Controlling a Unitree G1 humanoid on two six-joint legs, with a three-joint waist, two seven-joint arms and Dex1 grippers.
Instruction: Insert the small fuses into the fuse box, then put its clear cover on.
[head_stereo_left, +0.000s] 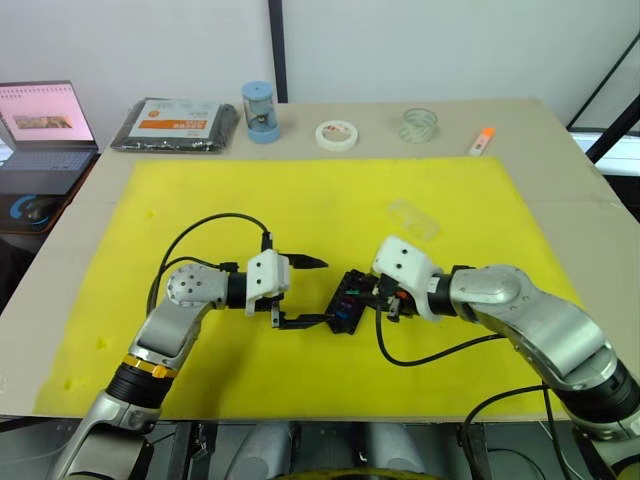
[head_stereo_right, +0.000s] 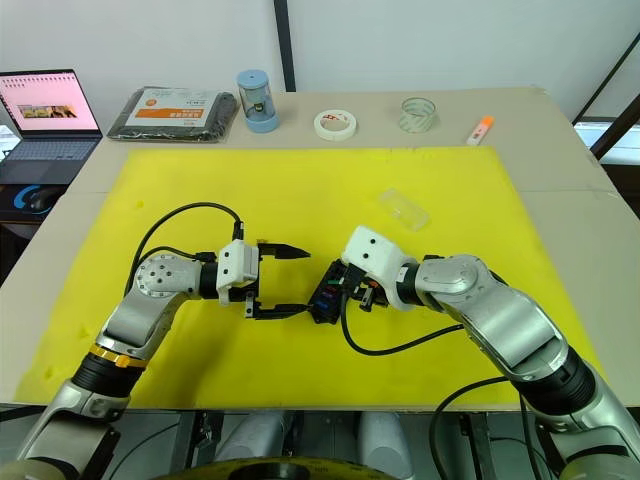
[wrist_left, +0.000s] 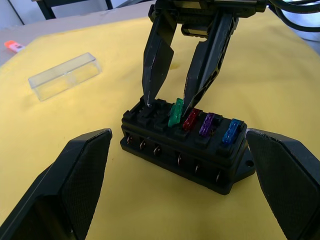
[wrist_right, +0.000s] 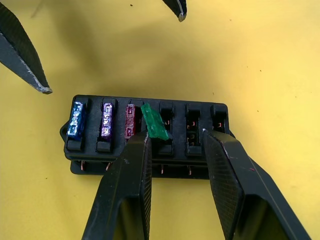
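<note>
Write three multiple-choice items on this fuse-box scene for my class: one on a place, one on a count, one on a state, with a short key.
1. Where does the clear cover lie?
A. on the yellow mat, apart from the fuse box
B. on the fuse box
C. in the left gripper

2. How many fuses are in the fuse box?
A. two
B. four
C. six

3. How does the green fuse sit?
A. pushed flat like the others
B. tilted, standing higher than the others
C. loose on the mat

Key: 1 A, the cover rests on the mat beyond the box. 2 B, blue, purple, red and green show. 3 B, it leans beside a finger of the right gripper.
</note>
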